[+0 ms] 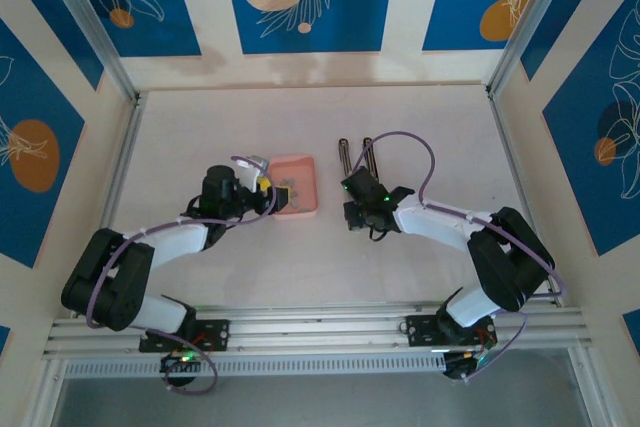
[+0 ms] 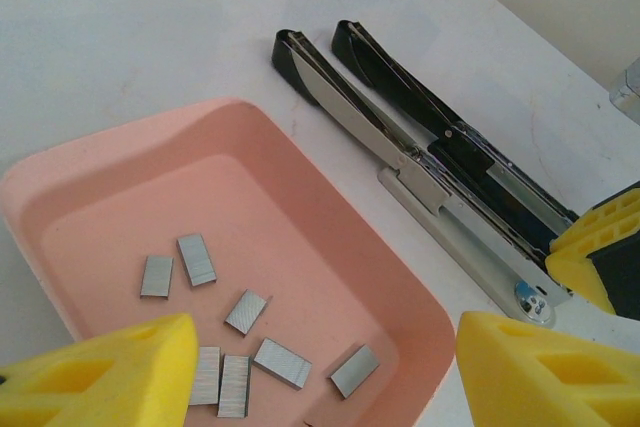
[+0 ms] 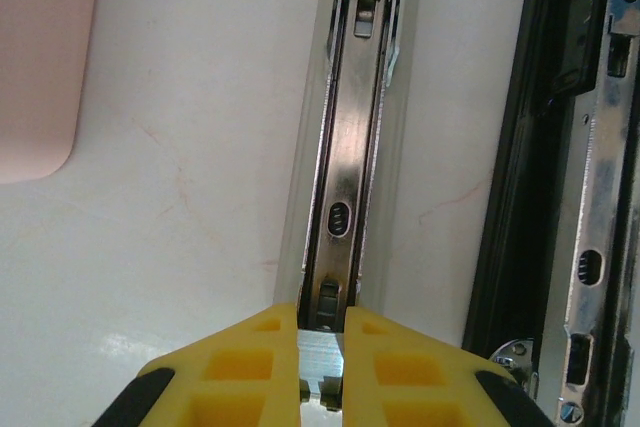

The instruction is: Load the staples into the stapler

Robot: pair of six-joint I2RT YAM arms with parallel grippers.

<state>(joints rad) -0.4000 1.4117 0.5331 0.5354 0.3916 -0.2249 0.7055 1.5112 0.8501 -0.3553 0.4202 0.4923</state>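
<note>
Two staplers lie side by side on the table, one silver and one black. Several grey staples (image 2: 282, 362) lie loose in the salmon-pink tray (image 2: 120, 142). My left gripper (image 2: 327, 335) hovers open at the tray's left side, with nothing between its yellow fingers. My right gripper (image 3: 322, 315) is shut on a small silver staple strip (image 3: 325, 357), held right at the near end of the magazine channel (image 3: 350, 147). From above, the left gripper (image 1: 265, 187) is at the tray's left side and the right gripper (image 1: 352, 187) at the silver stapler's near end.
The tray (image 1: 300, 209) sits just left of the staplers, a narrow strip of bare table between them. The black stapler (image 3: 545, 147) lies parallel to the right of the silver one. Aluminium rails and patterned walls enclose the table.
</note>
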